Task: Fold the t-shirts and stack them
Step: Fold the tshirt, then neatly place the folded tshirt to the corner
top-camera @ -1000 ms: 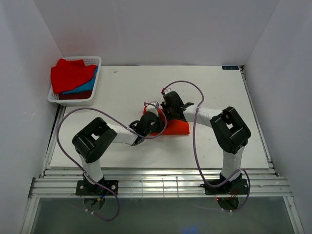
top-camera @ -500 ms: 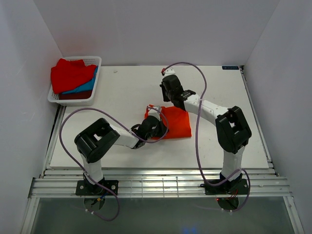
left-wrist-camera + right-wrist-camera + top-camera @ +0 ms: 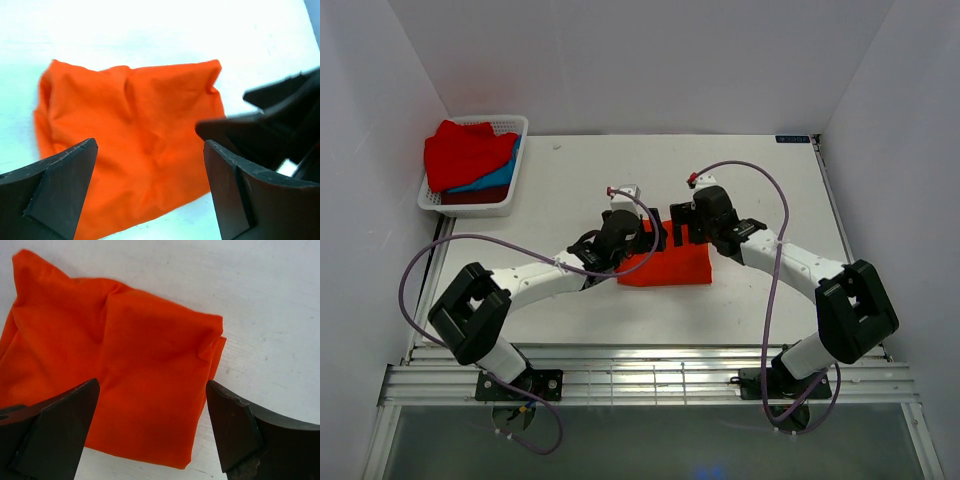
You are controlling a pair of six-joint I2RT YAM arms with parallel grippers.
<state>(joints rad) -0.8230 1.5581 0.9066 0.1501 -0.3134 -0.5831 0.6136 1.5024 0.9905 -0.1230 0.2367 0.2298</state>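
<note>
A bright orange-red t-shirt (image 3: pixel 668 266) lies folded into a rough rectangle on the white table (image 3: pixel 770 180). My left gripper (image 3: pixel 652 232) hovers over its far left edge, open and holding nothing. My right gripper (image 3: pixel 680 226) faces it just to the right, also open and empty. The left wrist view looks down on the shirt (image 3: pixel 130 145) between the wide-spread fingers of the left gripper (image 3: pixel 150 185), with the other gripper's black tip at the right. Between the fingers of my right gripper (image 3: pixel 152 430), the shirt (image 3: pixel 125 380) lies flat with a folded edge on its right.
A white lattice basket (image 3: pixel 506 202) stands at the table's back left corner. It holds a red t-shirt (image 3: pixel 465 150) over a blue one (image 3: pixel 500 178) and a dark maroon one (image 3: pixel 475 196). White walls close in the table on three sides.
Both grippers were shut on the orange-red shirt and now stand open, having let it go. Both grippers rose, and now face each other with a gap between them above the shirt's far part.
</note>
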